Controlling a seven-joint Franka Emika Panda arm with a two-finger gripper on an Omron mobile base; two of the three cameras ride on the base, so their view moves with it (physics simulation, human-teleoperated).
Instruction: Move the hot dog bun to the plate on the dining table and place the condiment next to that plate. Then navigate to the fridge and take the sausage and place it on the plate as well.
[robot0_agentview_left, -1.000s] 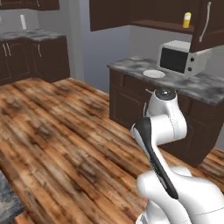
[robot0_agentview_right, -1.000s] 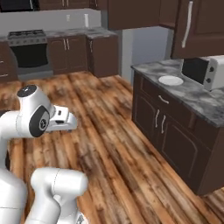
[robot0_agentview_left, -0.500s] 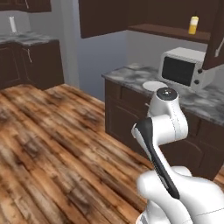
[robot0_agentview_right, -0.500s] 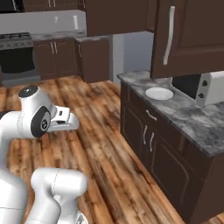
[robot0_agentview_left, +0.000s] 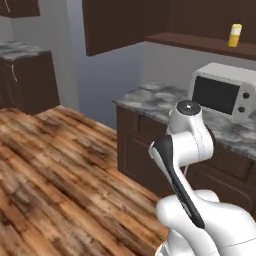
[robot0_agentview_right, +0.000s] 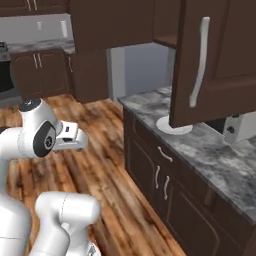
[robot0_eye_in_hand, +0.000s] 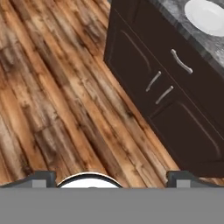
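Gripper (robot0_eye_in_hand: 109, 178) spread wide and empty over plank floor (robot0_eye_in_hand: 57, 100), beside a dark counter cabinet (robot0_eye_in_hand: 170, 87) carrying a white plate (robot0_eye_in_hand: 205, 15) and microwave (robot0_agentview_left: 222, 92); the condiment (robot0_agentview_left: 235, 35) stands upright on the shelf above the microwave.

Both base cameras sit behind the arm, looking forward and down; they share the marbled counter (robot0_agentview_left: 160, 100) at two o'clock. The hand camera faces the floor (robot0_eye_in_hand: 57, 87) beside it.
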